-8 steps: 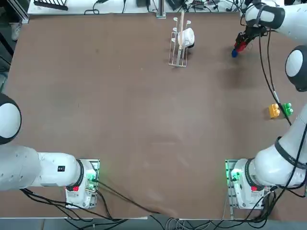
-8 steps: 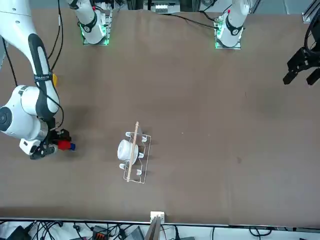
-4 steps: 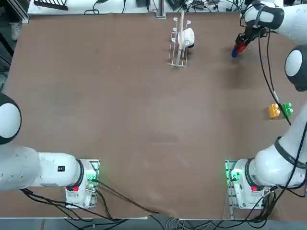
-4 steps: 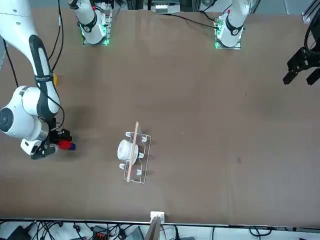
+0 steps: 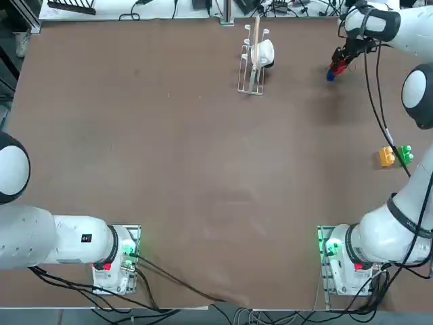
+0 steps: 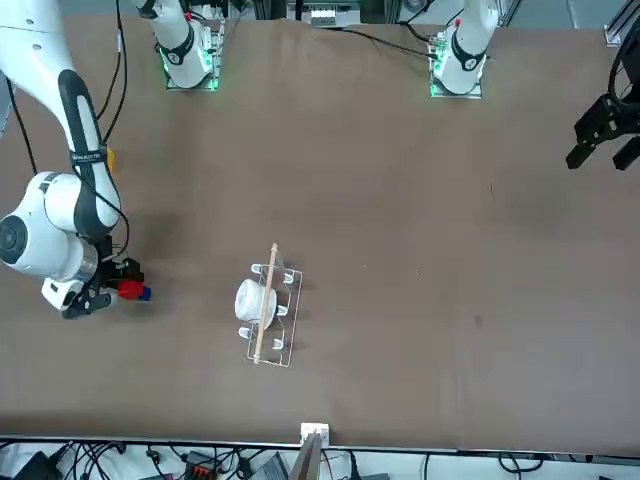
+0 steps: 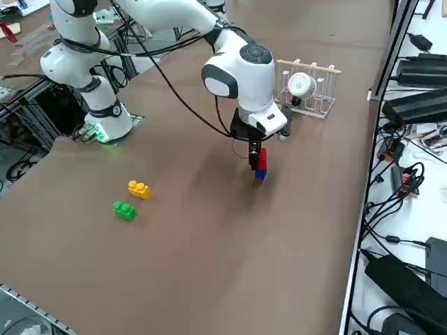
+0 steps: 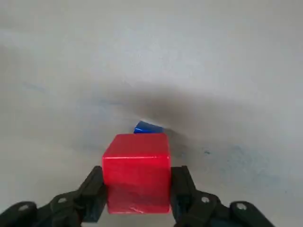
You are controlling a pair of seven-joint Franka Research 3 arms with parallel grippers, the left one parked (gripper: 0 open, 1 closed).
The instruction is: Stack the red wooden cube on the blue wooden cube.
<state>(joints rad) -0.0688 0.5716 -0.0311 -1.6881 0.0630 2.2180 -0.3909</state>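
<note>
1. While the right hand [image 8: 137, 201] hangs low over the far right part of the surface [image 5: 203, 169], its two fingers [image 8: 92, 191] are clamped on opposite sides of the red wooden cube [image 8: 136, 172], so placing the cube is the step in hand. No other object lies close to the hand, so the descent looks free of obstruction.

2. Well apart from the hand, back toward the arm's base, sit the yellow studded block [image 5: 386, 157] and the green studded block [image 5: 404, 154]. The wire rack [image 5: 252, 61] with a white cup on it stands off to the hand's side. None of these should come into play, and the move should stay vertical.

3. Directly under the hand is the blue wooden cube [image 7: 260, 174], resting on the surface. In the side view the red wooden cube sits right above it, very near or already touching. I cannot tell which.

4. From the wrist view, only a small sliver of the blue wooden cube shows past the red one's far edge. That suggests the two are nearly aligned, with the blue one peeking out slightly on the far side. A slight nudge that way before release would likely centre the stack better.

5. To finish well, I would lower gently until the red face seats flat, then part the fingers evenly so neither side drags the cube. The lift should be straight up, since a sideways pull could tip so small a stack.
</note>
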